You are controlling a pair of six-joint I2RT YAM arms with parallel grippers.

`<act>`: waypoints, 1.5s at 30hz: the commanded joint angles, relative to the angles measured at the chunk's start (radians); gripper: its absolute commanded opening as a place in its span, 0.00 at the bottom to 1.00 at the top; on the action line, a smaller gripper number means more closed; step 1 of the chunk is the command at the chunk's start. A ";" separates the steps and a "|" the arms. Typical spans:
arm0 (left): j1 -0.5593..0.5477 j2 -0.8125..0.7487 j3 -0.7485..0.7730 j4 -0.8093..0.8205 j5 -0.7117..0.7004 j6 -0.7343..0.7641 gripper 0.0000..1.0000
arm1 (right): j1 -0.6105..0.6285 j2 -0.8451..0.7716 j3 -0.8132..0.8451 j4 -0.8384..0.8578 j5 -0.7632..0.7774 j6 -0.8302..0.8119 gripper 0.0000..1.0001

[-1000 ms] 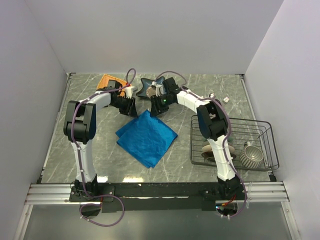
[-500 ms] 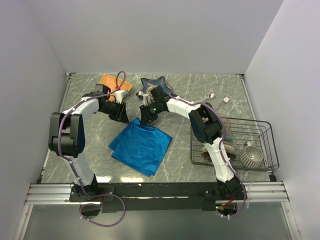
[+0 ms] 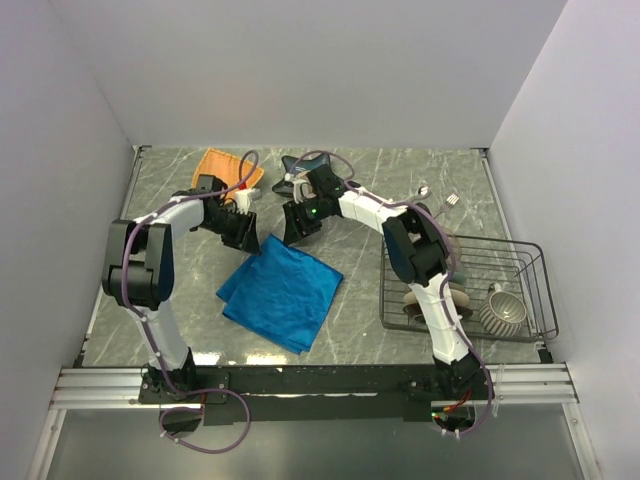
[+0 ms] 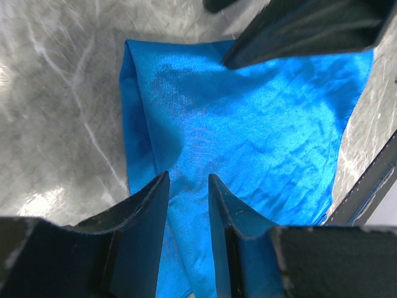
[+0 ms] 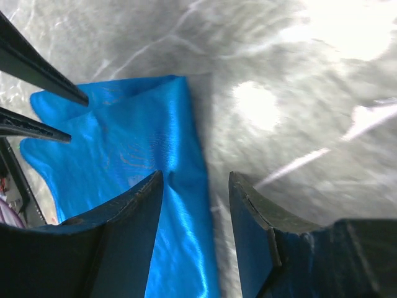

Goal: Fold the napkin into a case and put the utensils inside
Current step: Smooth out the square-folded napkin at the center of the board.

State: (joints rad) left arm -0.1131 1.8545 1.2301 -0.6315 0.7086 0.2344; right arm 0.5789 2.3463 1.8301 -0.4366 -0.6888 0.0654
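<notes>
The bright blue napkin (image 3: 283,291) lies flat on the marble table, a little crumpled near its far edge. My left gripper (image 3: 247,240) hovers over its far left corner, jaws a little apart above the cloth (image 4: 248,124) and pinching nothing. Near the same corner my right gripper (image 3: 293,230) stands open astride the napkin's edge (image 5: 124,136), one finger on the cloth, the other over bare table. In each wrist view, left gripper (image 4: 186,177) and right gripper (image 5: 195,176), the other arm's fingers show across the cloth. The spoon (image 3: 424,190) and fork (image 3: 452,199) lie at the far right. No case shows.
An orange triangular dish (image 3: 218,160) and a dark star-shaped dish (image 3: 296,166) sit behind the grippers. A wire dish rack (image 3: 520,262) at the right holds plates (image 3: 428,300) and a ribbed bowl (image 3: 503,312). Walls close in the table's sides.
The napkin has been dragged left and toward the near edge, and turned a little. Both grippers moved left with it. The right jaws have since spread wider at the cloth's far edge.
</notes>
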 commanded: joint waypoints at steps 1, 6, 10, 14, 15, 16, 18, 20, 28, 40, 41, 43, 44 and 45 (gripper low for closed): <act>-0.010 0.021 -0.006 0.023 -0.008 0.011 0.38 | -0.004 -0.012 0.038 -0.008 0.017 0.000 0.54; -0.016 0.040 -0.003 0.026 -0.041 0.014 0.38 | -0.004 0.002 0.035 0.010 -0.041 0.022 0.53; -0.016 0.057 -0.004 0.027 -0.049 0.013 0.37 | -0.004 0.010 0.037 0.010 -0.070 0.025 0.52; -0.026 0.068 0.005 0.026 -0.043 0.016 0.33 | -0.002 0.019 0.044 0.009 -0.095 0.028 0.53; -0.033 0.069 0.008 0.026 -0.043 0.016 0.32 | -0.001 0.024 0.047 0.004 -0.097 0.028 0.53; -0.034 0.075 0.015 0.024 -0.043 0.014 0.29 | -0.001 0.025 0.049 0.002 -0.100 0.025 0.53; -0.036 0.083 0.028 0.023 -0.044 0.014 0.24 | 0.002 0.037 0.063 -0.010 -0.103 0.019 0.53; -0.036 0.086 0.046 0.012 -0.040 0.016 0.18 | 0.006 0.044 0.073 -0.014 -0.103 0.017 0.52; -0.036 0.084 0.121 -0.022 -0.040 0.014 0.01 | 0.007 0.062 0.081 -0.031 -0.106 0.002 0.52; -0.037 0.140 0.174 -0.014 -0.087 0.022 0.01 | 0.006 0.064 0.087 -0.036 -0.097 -0.013 0.49; -0.039 0.143 0.174 -0.010 -0.087 0.019 0.01 | 0.006 0.062 0.087 -0.040 -0.095 -0.016 0.49; -0.037 0.144 0.175 -0.001 -0.100 0.014 0.01 | 0.006 0.062 0.081 -0.042 -0.091 -0.021 0.49; -0.037 0.147 0.177 0.000 -0.101 0.013 0.01 | 0.006 0.061 0.081 -0.048 -0.089 -0.024 0.49; -0.037 0.153 0.180 -0.002 -0.103 0.016 0.01 | 0.006 0.062 0.080 -0.048 -0.084 -0.026 0.49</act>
State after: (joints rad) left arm -0.1474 2.0003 1.3796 -0.6544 0.6216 0.2417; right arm 0.5800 2.3913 1.8748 -0.4652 -0.7792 0.0666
